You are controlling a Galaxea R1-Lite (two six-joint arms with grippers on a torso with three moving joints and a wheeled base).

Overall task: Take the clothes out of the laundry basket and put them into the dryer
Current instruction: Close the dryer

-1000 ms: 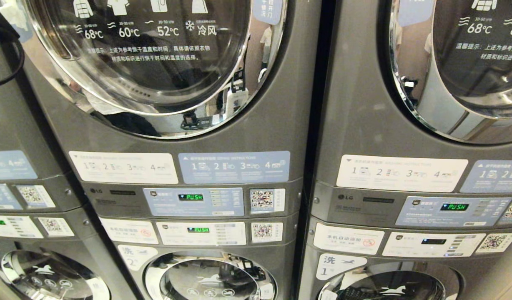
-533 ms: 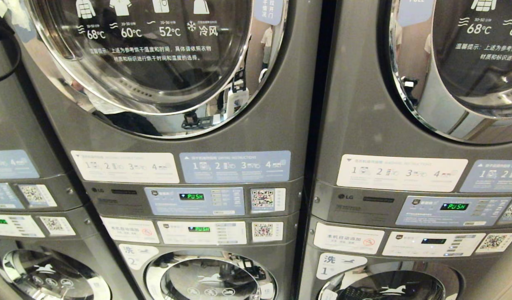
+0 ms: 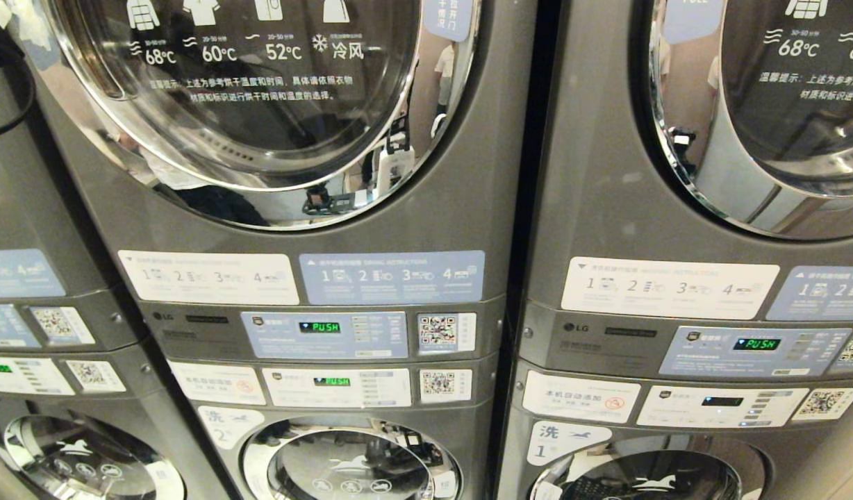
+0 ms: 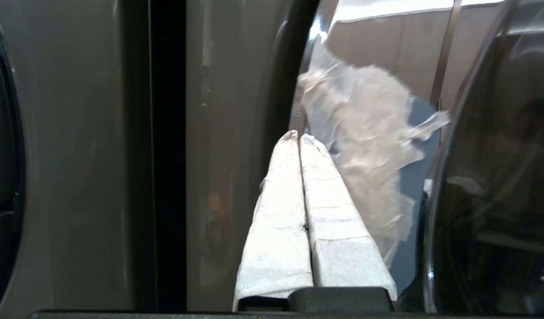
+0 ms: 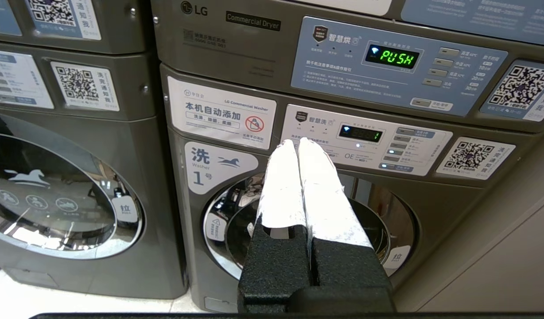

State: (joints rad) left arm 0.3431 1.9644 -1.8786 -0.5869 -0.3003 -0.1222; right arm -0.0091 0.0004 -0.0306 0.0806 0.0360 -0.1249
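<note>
So the dryer (image 3: 260,104) fills the upper left of the head view, its round chrome-ringed door shut, with temperature icons printed across the glass. I can't make out anything inside it, the glass is mostly reflections. No laundry basket or clothes show in any of the views.

The left gripper (image 4: 297,137) is right up by that dryer: its white-wrapped fingers are pressed together with nothing between them, tips pointing at the chrome door rim (image 4: 365,155), close to it, though I can't tell if they touch. A dark gap between two machines runs alongside.

The right gripper (image 5: 297,142) hangs lower down, fingers also pinched together and empty, pointing toward the washer (image 5: 307,230) marked with a big 1. That washer's door is shut too, and something dark and patterned seems to sit behind its glass in the head view, too unclear to name.

Below the dryer sits its control panel (image 3: 324,335) with a green PUSH display, QR stickers beside it, then another washer (image 3: 350,465) marked 2 underneath. A second stack (image 3: 711,208) stands to the right with the same layout, its own panel also showing PUSH. A third stack (image 3: 37,278) peeks in on the left edge.
</note>
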